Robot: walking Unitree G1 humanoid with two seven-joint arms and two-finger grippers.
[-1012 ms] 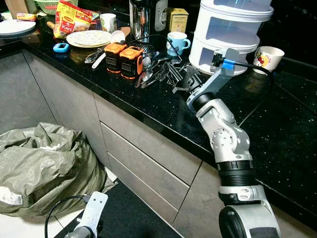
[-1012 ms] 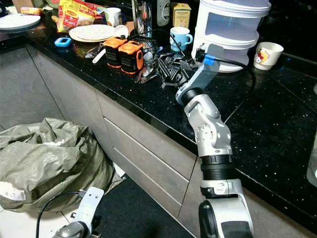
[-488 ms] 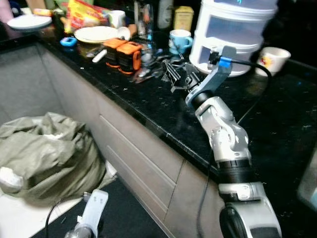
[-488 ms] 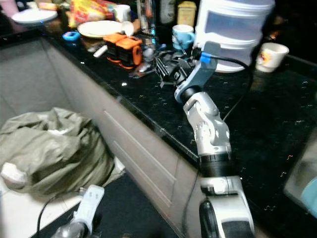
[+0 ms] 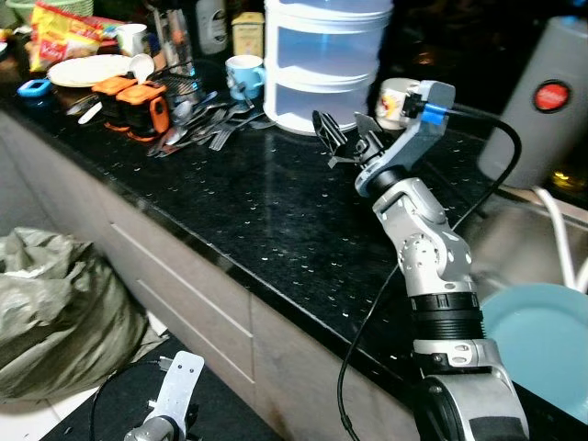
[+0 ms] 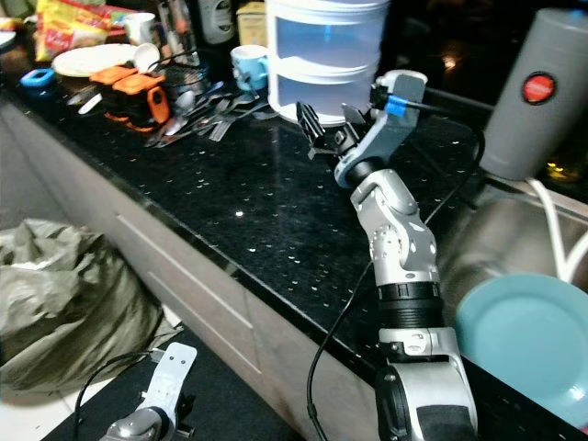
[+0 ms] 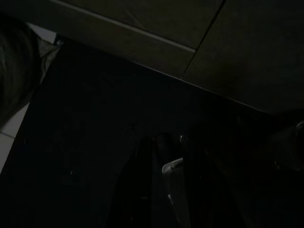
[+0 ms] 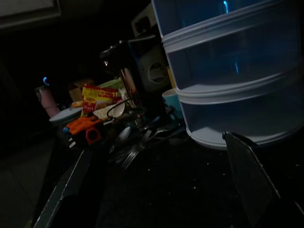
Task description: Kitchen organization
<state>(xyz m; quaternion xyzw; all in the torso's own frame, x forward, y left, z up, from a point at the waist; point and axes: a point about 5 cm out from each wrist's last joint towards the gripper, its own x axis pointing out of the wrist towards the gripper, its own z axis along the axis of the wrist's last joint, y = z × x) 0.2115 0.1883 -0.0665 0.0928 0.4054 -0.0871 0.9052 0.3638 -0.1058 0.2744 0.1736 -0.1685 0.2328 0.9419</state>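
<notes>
My right gripper point(image 5: 346, 140) hovers well above the black counter point(image 5: 276, 230), open, with nothing between its fingers. It is in front of the base of the white three-tier container point(image 5: 326, 55), which looms close in the right wrist view as the container point(image 8: 228, 71). A pile of loose cutlery point(image 5: 197, 124) lies further left on the counter, apart from the gripper. Beside the cutlery are two orange-and-black blocks point(image 5: 133, 96) and a blue mug point(image 5: 243, 75). My left arm point(image 5: 175, 395) hangs idle low by the cabinet front.
A floral cup point(image 5: 395, 99) stands behind the gripper's wrist. A grey cylinder with a red button point(image 5: 542, 106) stands by the sink, where a blue plate point(image 5: 542, 340) lies. A white plate point(image 5: 92, 69) and a snack packet point(image 5: 64, 28) sit far left. A grey-green bag point(image 5: 55, 312) rests on the floor.
The camera has swung right, bringing the sink and blue plate into view. My right gripper has moved away from the cutlery pile to in front of the white container.
</notes>
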